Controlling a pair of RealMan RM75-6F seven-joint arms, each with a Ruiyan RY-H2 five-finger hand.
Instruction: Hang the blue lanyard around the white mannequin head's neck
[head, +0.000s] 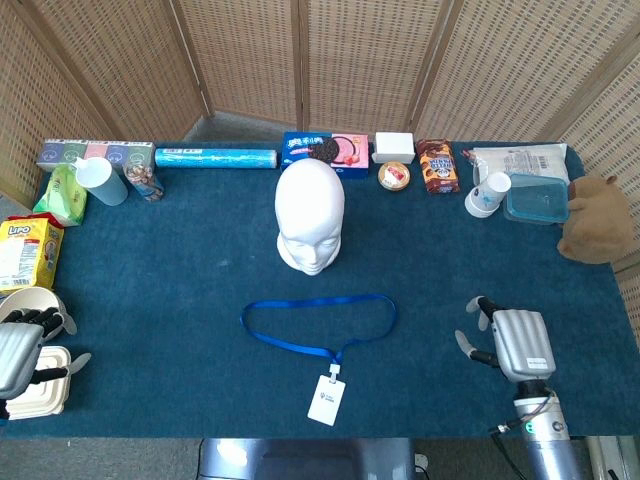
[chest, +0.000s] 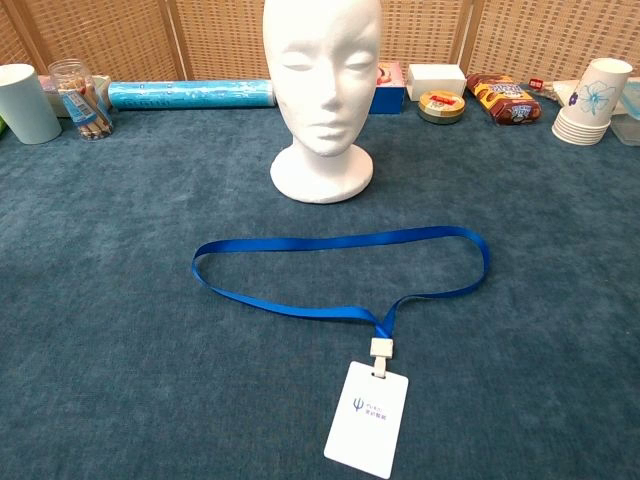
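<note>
Basically, the blue-carpeted tabletop (head: 180, 260) carried everything. The white mannequin head (head: 310, 216) stood upright at centre, well away from both hands and further back than either. The right hand (head: 510, 342) hovered near the front right edge, back plate up, fingers (head: 468, 346) spread apart and empty. The left hand (head: 22, 345) sat at the front left edge over a white lidded container (head: 40, 396), fingers apart, gripping nothing; the chest view showed neither hand. The blue lanyard (head: 318, 320) lay flat in a wide loop between the two hands, in front of the head, nothing touching it. Its white badge card (chest: 367, 418) lay nearest the front edge, left of the right hand's fingers. A paper cup stack (head: 488, 193) stood far back, beyond the right hand.
</note>
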